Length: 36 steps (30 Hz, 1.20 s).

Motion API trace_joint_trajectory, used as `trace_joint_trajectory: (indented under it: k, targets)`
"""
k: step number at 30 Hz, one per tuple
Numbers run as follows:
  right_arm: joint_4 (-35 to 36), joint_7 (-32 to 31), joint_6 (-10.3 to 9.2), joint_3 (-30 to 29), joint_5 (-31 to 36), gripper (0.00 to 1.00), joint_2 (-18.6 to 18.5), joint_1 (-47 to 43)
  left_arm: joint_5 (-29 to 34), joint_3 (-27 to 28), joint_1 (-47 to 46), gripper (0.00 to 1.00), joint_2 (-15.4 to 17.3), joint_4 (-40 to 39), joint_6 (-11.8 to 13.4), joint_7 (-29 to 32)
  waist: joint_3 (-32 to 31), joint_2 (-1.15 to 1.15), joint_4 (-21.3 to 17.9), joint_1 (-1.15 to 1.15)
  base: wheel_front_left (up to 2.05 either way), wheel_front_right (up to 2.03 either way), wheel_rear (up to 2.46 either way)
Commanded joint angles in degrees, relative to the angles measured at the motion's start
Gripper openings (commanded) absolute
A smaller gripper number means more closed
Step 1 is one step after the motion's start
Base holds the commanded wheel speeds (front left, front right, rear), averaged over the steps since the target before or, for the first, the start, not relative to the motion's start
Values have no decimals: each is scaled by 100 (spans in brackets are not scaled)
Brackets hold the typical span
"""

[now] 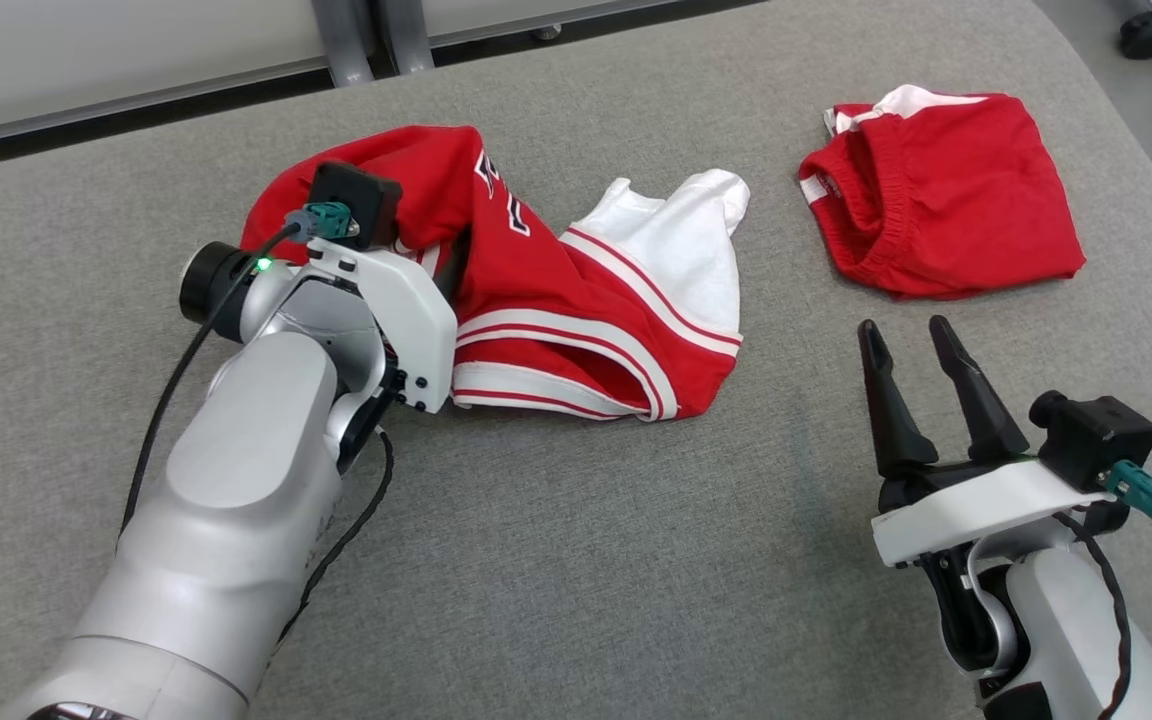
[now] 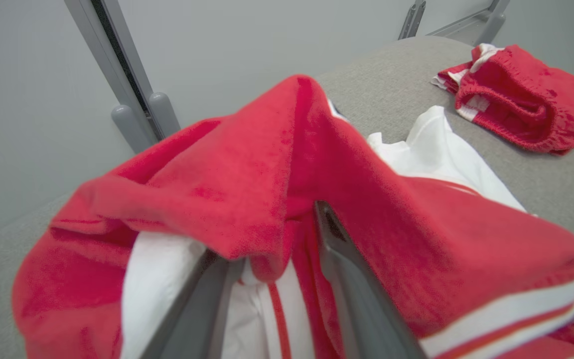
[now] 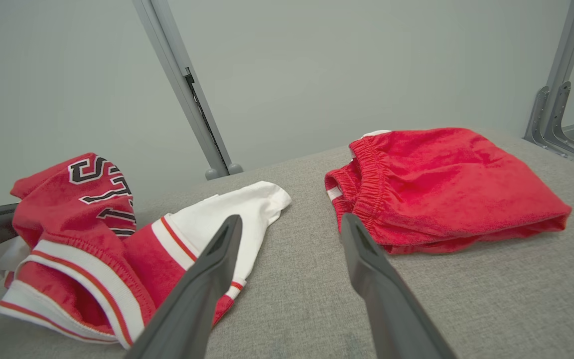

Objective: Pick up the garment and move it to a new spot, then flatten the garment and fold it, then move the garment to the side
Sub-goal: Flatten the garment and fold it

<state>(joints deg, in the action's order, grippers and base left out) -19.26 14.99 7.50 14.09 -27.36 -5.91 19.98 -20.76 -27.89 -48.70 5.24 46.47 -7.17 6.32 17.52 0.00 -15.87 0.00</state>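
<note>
- Head view: garment (image 1: 556, 300) is lying crumpled centre-left on the grey worktop (image 1: 576, 560), white sleeve pointing away.
- Left claw (image 2: 267, 234) is sitting in its left end, fingers apart, a red fold bunching between them; cannot tell if it is pinching.
- Right claw (image 1: 902, 323) is hovering spread, empty.
- Red cloth bundle (image 1: 946, 200) is lying apart, far right.

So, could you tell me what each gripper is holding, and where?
Right gripper: nothing. Left gripper: open, the garment seemingly just draped over its fingers.
</note>
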Motion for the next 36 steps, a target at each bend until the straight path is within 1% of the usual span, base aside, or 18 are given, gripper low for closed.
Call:
trace_joint_trajectory:
  k: [1,5,8,9,14,16,19,23,28,32,36]
  targets:
    - [-35,27,-1,-52,-27,100,-68,-51,-15,-82,-85,100,-14,107,-28,-154,-171,0,177,0,0,0,0]
    - [-138,27,-1,1,-37,100,-147,-183,-146,-294,66,100,-98,263,-26,-548,-511,0,467,0,0,0,0]
    - [-178,27,-1,23,-36,100,-196,-270,-301,-463,304,100,-132,161,-29,-782,-787,0,669,0,0,0,0]
    - [-178,27,-1,23,-36,100,-196,-270,-301,-463,304,100,-132,161,-29,-782,-787,0,669,0,0,0,0]
    - [-159,26,0,43,-43,100,-287,-448,-461,-510,824,100,32,-174,-25,-1180,-1137,0,1014,0,0,0,0]
    - [-121,27,0,61,-47,100,-305,-555,-500,-486,1086,100,99,-355,26,-1298,-1234,0,1156,0,0,0,0]
    - [-67,26,0,153,-29,100,-323,-621,-526,-444,1499,100,227,-759,194,-1488,-1273,0,1365,0,0,0,0]
    - [-61,27,0,435,21,100,-351,-590,-502,-324,2166,100,474,-1467,535,-1777,-1259,0,1651,0,0,0,0]
    - [-169,-75,0,996,95,100,-411,-337,-531,-132,2932,100,678,-2424,962,-1961,-1264,0,1989,0,0,0,0]
    - [-548,-277,-1,1350,293,100,-434,-11,-636,-5,3435,100,769,-2940,1199,-1978,-1299,0,2250,0,0,0,0]
    - [-1156,-685,-1,1509,793,100,-368,388,-758,25,3766,100,769,-3277,1321,-1934,-1336,0,2503,0,0,0,0]
